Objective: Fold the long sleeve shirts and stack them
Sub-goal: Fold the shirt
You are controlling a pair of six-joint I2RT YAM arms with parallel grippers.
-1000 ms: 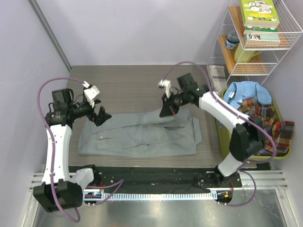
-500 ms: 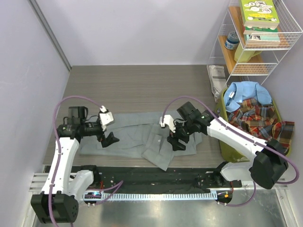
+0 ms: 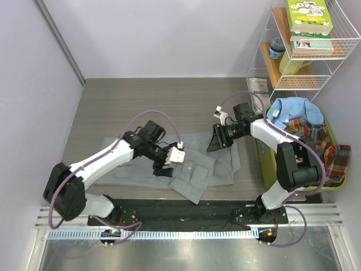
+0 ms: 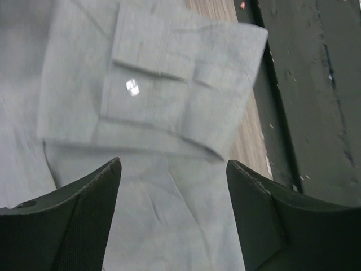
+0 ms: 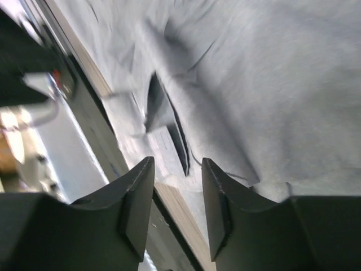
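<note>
Grey shirt flat on the table, both grippers over it, neither holding.
We see the grey shirt (image 3: 221,167) spread along the near side of the table (image 3: 141,101), with a cuffed sleeve (image 4: 180,73) folded across it towards the near edge. The blue shirt (image 3: 290,110) and plaid shirt (image 3: 307,141) are heaped in the green bin (image 3: 264,161) at right, below the wire shelf (image 3: 316,62). The left arm reaches low across the shirt, left gripper (image 3: 164,167) wide open and empty by the cuff. The right arm bends back, right gripper (image 3: 216,144) part open over the shirt's right end, empty.
</note>
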